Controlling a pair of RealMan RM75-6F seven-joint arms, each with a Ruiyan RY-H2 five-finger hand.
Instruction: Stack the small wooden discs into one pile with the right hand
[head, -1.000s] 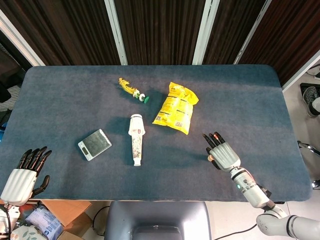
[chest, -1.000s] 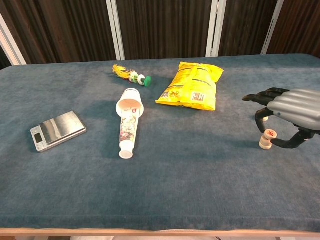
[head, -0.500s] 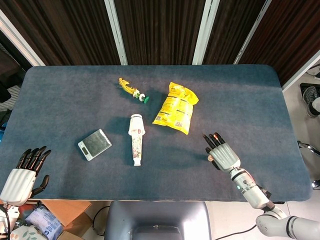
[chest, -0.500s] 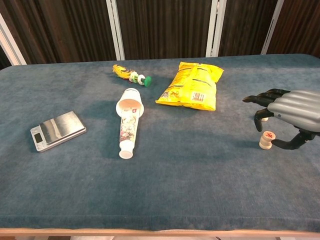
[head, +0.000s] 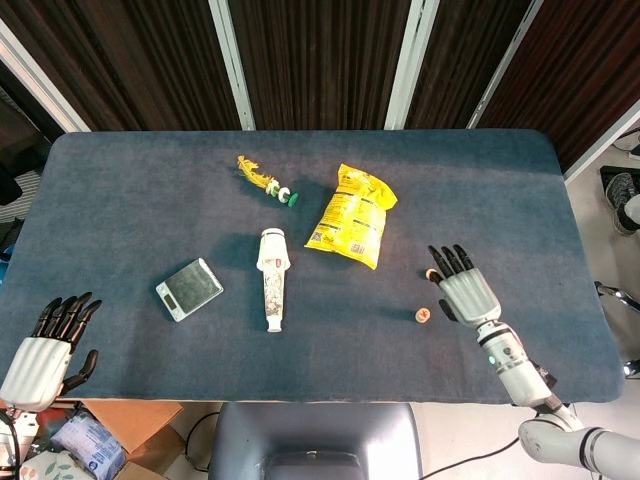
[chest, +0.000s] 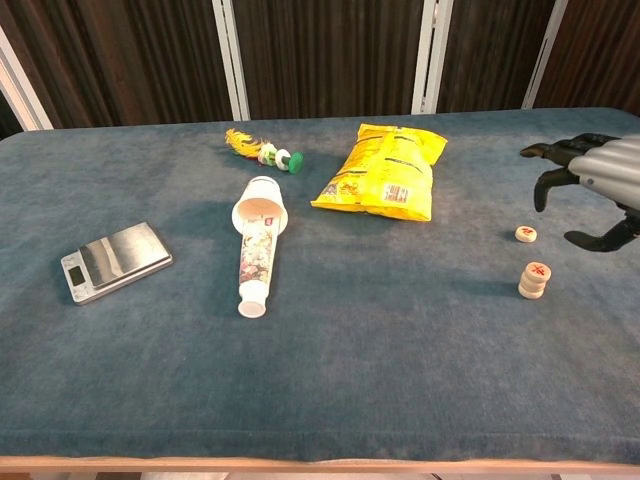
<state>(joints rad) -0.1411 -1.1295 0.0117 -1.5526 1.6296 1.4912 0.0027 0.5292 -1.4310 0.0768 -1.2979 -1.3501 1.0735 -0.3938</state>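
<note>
A short pile of small wooden discs (chest: 534, 280) with a red mark on top stands on the blue table (chest: 400, 380); the head view shows the pile (head: 423, 316) too. One single disc (chest: 526, 234) lies flat just behind it, and in the head view this disc (head: 432, 275) sits by the fingertips. My right hand (chest: 598, 186) hovers to the right of both discs, fingers spread and curved, holding nothing. From above, the right hand (head: 465, 288) is right of the pile. My left hand (head: 45, 345) is at the near left table edge, fingers extended, empty.
A yellow snack bag (chest: 385, 172) lies behind and left of the discs. A white cup with a floral tube in it lies on its side mid-table. A small silver scale (chest: 115, 260) sits at the left, and a feathered toy (chest: 262, 150) lies farther back.
My right hand has let go of the pile and moved right and up, away from it. The single disc behind the pile is now uncovered. The left hand barely moved.
</note>
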